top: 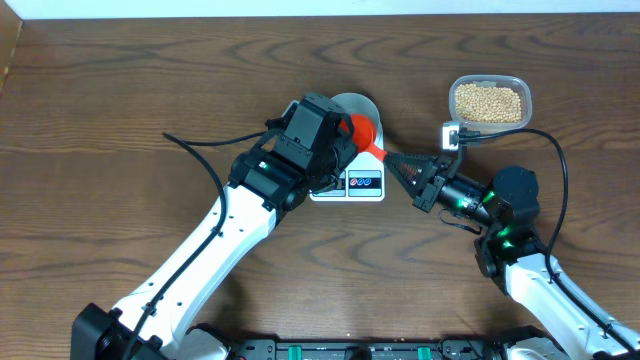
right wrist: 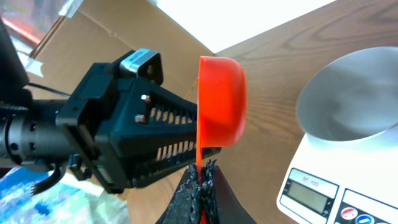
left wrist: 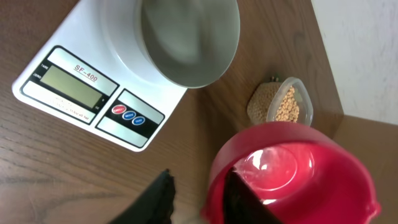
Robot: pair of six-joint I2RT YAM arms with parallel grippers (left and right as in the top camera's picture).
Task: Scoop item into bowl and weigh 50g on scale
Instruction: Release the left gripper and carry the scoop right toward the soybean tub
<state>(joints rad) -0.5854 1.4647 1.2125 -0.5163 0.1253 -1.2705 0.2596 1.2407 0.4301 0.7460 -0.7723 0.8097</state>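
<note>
An empty red scoop (top: 362, 131) hangs above the white scale (top: 362, 184), its cup on edge. My right gripper (top: 393, 158) is shut on the scoop's thin handle (right wrist: 198, 152). The left gripper (left wrist: 198, 177) stands open around the scoop's wall (left wrist: 214, 180): one finger is inside the cup, the other is clear of it outside. The pale bowl (left wrist: 186, 37) sits empty on the scale (left wrist: 74, 81), whose screen is blank. The item, tan beans (top: 489, 101), fills a clear tub at the back right.
A black cable (top: 200, 155) trails left from the left arm. The left arm's black body (right wrist: 124, 143) is close in front of the right wrist. The table's far edge (left wrist: 323, 62) runs just behind the tub (left wrist: 288, 107).
</note>
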